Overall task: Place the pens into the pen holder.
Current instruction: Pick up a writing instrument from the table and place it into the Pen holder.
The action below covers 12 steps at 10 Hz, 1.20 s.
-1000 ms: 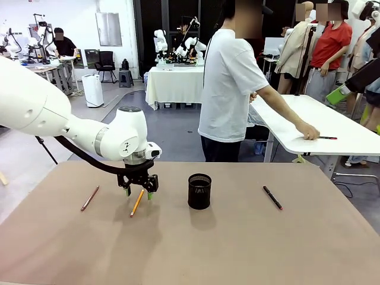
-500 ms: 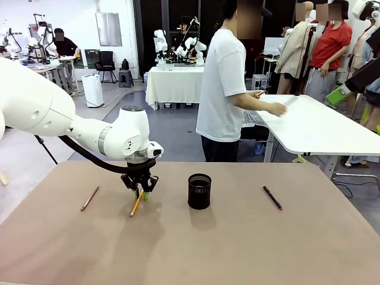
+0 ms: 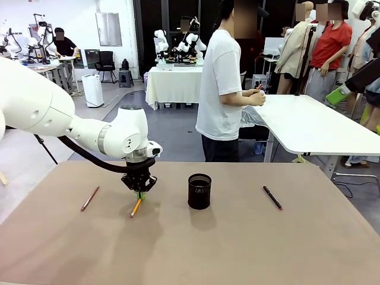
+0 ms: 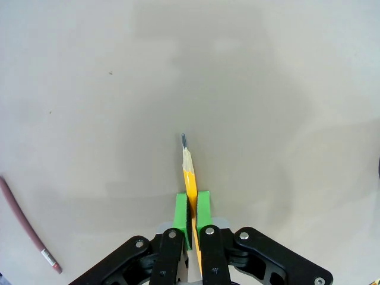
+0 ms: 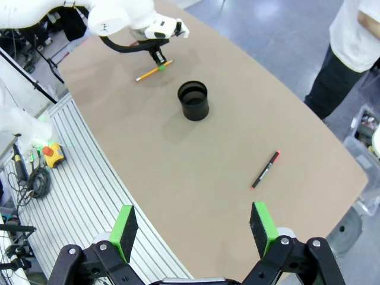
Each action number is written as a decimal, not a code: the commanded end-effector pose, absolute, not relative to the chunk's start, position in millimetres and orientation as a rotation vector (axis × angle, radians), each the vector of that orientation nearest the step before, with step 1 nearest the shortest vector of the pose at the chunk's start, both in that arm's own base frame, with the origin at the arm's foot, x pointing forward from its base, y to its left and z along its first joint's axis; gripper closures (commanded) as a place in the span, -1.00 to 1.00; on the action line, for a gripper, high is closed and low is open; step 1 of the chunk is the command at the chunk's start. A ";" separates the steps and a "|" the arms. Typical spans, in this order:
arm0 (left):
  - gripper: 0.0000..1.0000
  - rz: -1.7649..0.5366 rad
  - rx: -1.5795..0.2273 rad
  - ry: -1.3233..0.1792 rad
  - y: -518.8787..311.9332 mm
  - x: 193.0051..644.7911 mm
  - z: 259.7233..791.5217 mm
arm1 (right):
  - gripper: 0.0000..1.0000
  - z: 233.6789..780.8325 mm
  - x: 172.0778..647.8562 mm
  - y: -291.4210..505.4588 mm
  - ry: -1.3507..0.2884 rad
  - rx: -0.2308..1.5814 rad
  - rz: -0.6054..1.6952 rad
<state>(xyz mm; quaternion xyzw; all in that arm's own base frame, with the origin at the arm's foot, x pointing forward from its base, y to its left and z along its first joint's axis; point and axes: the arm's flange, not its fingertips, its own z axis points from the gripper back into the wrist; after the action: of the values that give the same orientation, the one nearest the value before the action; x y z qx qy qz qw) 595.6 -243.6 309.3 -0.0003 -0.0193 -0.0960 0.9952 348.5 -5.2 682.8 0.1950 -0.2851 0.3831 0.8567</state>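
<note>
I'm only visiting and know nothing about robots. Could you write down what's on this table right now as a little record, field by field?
Left gripper: shut on the yellow pencil, down low at the table
Right gripper: open, high above the table, holding nothing
Pen holder: upright, mid-table, nothing sticking out of it
Pinkish pen: lying loose, to the left of the pencil
Black pen: lying loose, to the right of the holder
Person: standing beyond the far edge

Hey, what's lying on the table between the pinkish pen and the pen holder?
The yellow pencil, clamped by the left gripper, lies between the pinkish pen and the pen holder, as the front view shows.
</note>
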 end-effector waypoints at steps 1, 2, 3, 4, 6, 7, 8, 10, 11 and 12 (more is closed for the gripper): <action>1.00 -0.207 -0.028 0.007 -235.8 595.4 309.6 | -1.00 684.8 348.5 -3.6 -0.604 0.424 0.802; 1.00 -0.226 -0.097 0.033 -232.0 594.3 318.6 | -1.00 684.8 348.5 -3.6 -0.604 0.424 0.802; 1.00 -0.204 -0.173 0.091 -232.6 592.7 330.9 | -1.00 684.8 348.5 -3.6 -0.604 0.424 0.802; 1.00 -0.206 -0.241 0.121 -230.4 588.7 345.1 | -1.00 684.8 348.5 -3.6 -0.604 0.424 0.802; 1.00 -0.292 -0.420 0.117 -217.4 582.4 370.3 | -1.00 684.8 348.5 -3.6 -0.604 0.424 0.802; 1.00 -0.342 -0.514 0.077 -207.5 579.2 382.7 | -1.00 684.8 348.5 -3.6 -0.604 0.424 0.802; 1.00 -0.434 -0.645 0.016 -196.8 573.6 394.0 | -1.00 684.8 348.5 -3.6 -0.604 0.424 0.802; 1.00 -0.574 -0.848 -0.149 -185.1 560.6 409.7 | -1.00 684.8 348.5 -3.6 -0.604 0.424 0.802; 1.00 -0.638 -0.929 -0.290 -180.2 550.8 418.6 | -1.00 684.8 348.5 -3.6 -0.604 0.424 0.802; 1.00 -0.651 -0.972 -0.454 -176.1 541.0 426.4 | -1.00 684.8 348.5 -3.6 -0.604 0.424 0.802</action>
<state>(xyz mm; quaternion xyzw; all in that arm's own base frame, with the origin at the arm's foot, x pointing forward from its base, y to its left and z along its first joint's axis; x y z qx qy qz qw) 572.5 -185.6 435.1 -0.4213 -0.1633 -0.2754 0.8485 348.6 -5.2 682.6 0.1951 -0.2847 0.3831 0.8568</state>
